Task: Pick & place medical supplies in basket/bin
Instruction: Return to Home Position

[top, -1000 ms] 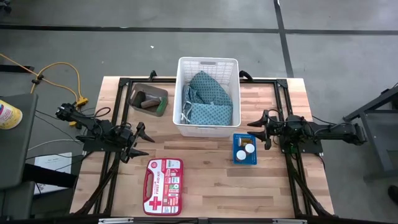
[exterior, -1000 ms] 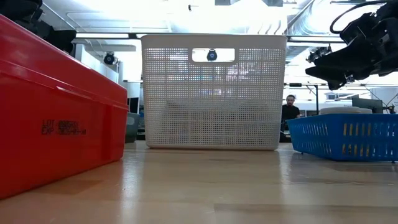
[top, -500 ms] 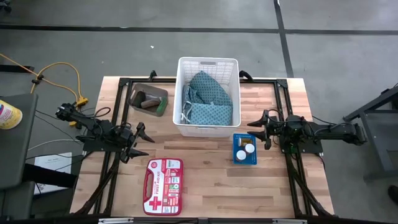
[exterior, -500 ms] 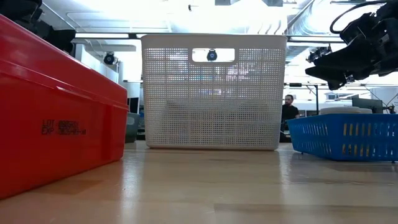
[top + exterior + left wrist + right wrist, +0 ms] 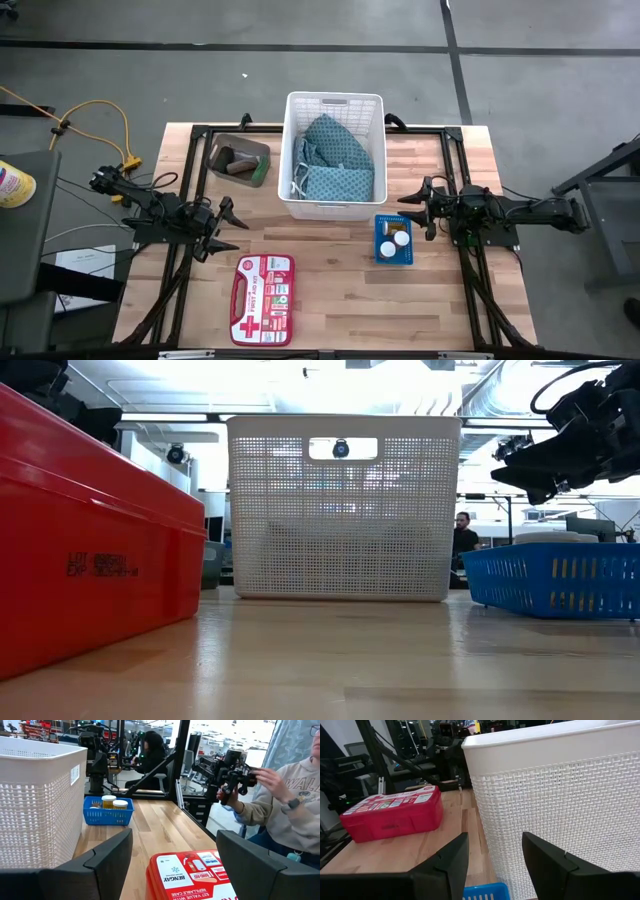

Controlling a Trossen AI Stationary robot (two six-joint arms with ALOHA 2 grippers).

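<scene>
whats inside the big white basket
The white basket holds teal patterned cloths, bunched up and filling most of it. Anything lying beneath them is covered, so I cannot tell whether something else is in there.

Latticed white plastic basket [image 5: 334,155] on smooth wooden table [image 5: 330,290].

Four cameras, one basket [image 5: 330,208]
One looks straight down over it, one sits low and level close before it; both wrist cameras share its latticed wall.

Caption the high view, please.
Teal cloths lie in the white basket; left claw and right claw open at either side.
</scene>
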